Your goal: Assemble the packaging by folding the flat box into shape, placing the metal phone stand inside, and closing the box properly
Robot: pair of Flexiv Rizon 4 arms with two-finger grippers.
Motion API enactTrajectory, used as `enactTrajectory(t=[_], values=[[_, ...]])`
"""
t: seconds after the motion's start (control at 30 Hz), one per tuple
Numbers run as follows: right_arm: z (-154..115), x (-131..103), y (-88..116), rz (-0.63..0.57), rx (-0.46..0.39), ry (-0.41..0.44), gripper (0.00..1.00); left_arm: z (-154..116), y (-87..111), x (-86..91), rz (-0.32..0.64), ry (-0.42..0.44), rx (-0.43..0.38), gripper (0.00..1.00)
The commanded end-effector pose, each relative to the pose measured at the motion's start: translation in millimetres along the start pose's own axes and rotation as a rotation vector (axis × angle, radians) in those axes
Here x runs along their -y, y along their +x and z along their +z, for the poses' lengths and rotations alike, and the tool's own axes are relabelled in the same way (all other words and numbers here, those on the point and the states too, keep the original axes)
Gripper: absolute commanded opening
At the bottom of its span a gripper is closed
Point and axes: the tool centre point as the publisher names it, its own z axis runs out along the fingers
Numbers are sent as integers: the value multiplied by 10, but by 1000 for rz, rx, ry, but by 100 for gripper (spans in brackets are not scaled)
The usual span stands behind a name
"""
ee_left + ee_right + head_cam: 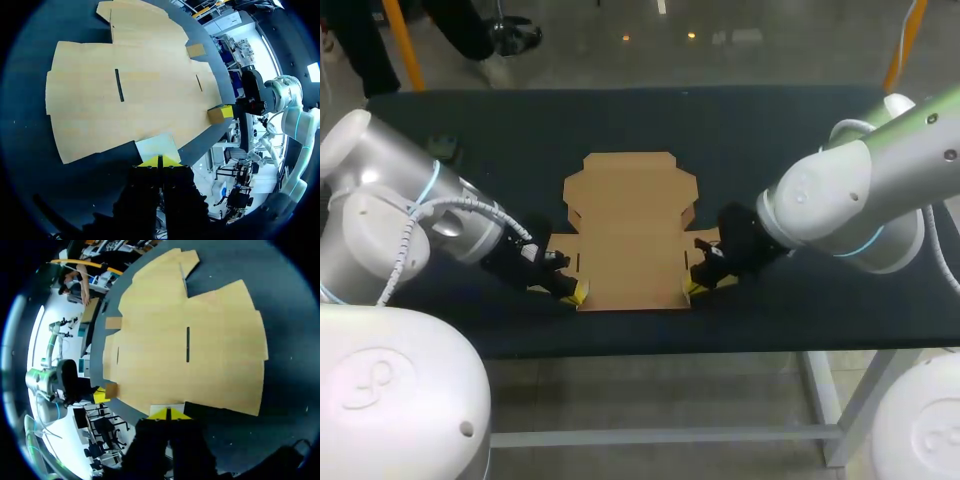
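Observation:
The flat brown cardboard box (632,235) lies unfolded in the middle of the dark table. My left gripper (575,293) is at its near left corner, shut on a small side flap (157,146) that stands up pale just ahead of the yellow tips (160,161). At the near right corner my right gripper (698,288) is likewise shut on the opposite small flap (167,407), its tips (168,413) pressed together. Each wrist view shows the other gripper across the sheet (227,111) (100,395). No phone stand is clearly visible.
The table top (770,130) runs bare and dark around the sheet. A small dim object (445,148) sits at the far left; I cannot tell what it is. The table's front edge (650,350) lies just nearer to me than both grippers.

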Motion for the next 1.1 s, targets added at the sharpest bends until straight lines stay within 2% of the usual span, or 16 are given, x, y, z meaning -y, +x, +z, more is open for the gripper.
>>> enactTrajectory(t=[0.03, 0.67, 1.1], values=[[39, 11, 41, 0, 21, -5, 0, 36, 19, 27, 1, -11, 7, 0], [135, 41, 76, 0, 70, -7, 0, 92, 54, 53, 5, -12, 32, 0], [202, 52, 80, 5, 111, -18, 0, 173, 66, 67, 0, 17, 95, 0]])
